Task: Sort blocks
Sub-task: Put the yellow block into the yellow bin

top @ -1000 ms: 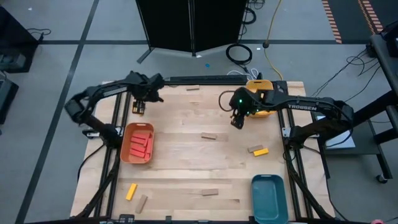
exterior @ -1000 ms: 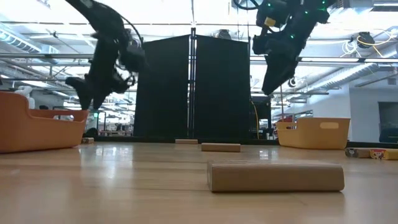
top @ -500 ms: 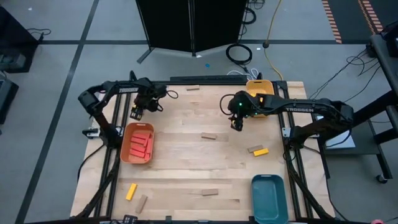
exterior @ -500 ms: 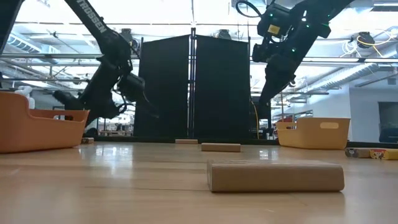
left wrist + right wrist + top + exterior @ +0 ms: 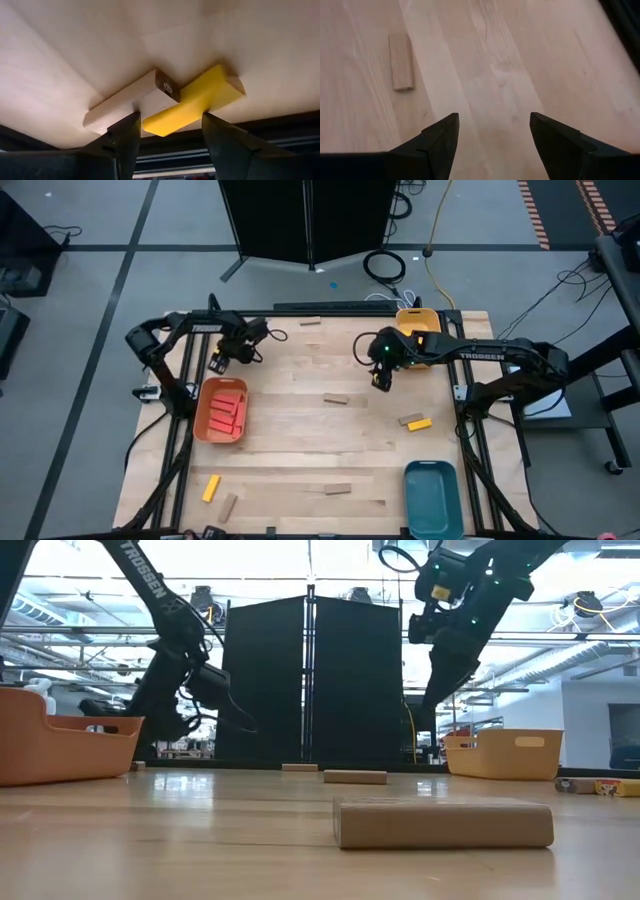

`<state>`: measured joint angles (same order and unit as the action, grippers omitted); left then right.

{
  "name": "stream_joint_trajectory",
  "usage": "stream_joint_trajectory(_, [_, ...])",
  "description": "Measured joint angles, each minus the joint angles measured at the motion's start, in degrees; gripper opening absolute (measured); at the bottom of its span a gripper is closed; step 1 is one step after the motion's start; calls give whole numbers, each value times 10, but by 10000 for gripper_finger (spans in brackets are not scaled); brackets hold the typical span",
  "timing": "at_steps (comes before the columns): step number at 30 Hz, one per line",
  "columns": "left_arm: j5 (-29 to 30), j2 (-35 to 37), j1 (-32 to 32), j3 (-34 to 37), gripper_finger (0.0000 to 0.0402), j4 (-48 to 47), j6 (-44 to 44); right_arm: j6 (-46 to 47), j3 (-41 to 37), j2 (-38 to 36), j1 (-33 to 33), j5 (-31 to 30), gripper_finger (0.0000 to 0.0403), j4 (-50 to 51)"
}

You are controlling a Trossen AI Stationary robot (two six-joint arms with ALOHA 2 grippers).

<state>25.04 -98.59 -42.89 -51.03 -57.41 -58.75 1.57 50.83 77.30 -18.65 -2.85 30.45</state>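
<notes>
Two blocks, yellow [image 5: 192,100] and tan [image 5: 132,97], lie before the open, empty left tool [image 5: 167,132] (right tool [image 5: 492,135] likewise open).

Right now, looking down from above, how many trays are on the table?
3: orange tray at the left, yellow tray far right, teal tray near right. None seem hidden.

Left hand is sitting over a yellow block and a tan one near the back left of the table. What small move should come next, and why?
Probably lower the left hand and close on the yellow block alone. Its open fingers straddle that block's near end, but the tan block lies touching it, beside one finger. Shifting slightly away from the tan one first would help avoid pinching both.
</notes>
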Motion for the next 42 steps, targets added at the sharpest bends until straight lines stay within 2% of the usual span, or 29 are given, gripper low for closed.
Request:
stream_joint_trajectory(5, [26, 0, 0, 13, 206, -2, -2, 28, 0, 0, 0, 0, 238, 15])
stream_joint_trajectory(12, [14, 0, -10, 12, 206, 6, -5, 52, 0, 0, 0, 0, 238, 21])
stream_joint_trajectory(18, [13, 1, 0, 13, 206, 40, 2, 52, 0, 0, 0, 0, 238, 21])
stream_joint_trajectory(21, [36, -1, 10, 0, 206, 36, 32, 34, 0, 0, 0, 0, 238, 6])
stream_joint_trajectory(28, [37, 62, 31, -40, 205, -16, 75, 5, 0, 0, 0, 0, 238, 12])
stream_joint_trajectory(30, [20, 90, 34, -46, 205, -17, 133, 6, 0, 0, 0, 0, 238, 15])
stream_joint_trajectory(31, [-6, 102, 34, -47, 205, -17, 174, 9, 0, 0, 0, 0, 238, 15])
stream_joint_trajectory(33, [-109, 122, 33, -47, 205, -27, 218, 21, 0, 0, 0, 0, 238, 14])
stream_joint_trajectory(34, [-154, 131, 35, -45, 205, -37, 205, 26, 0, 0, 0, 0, 238, 15])
stream_joint_trajectory(36, [-185, 143, 43, -39, 205, -54, 140, 45, 0, 0, 0, 1, 238, 16])
stream_joint_trajectory(42, [-135, 141, 50, -20, 205, 1, 18, 161, 0, 0, 4, 17, 238, 42])
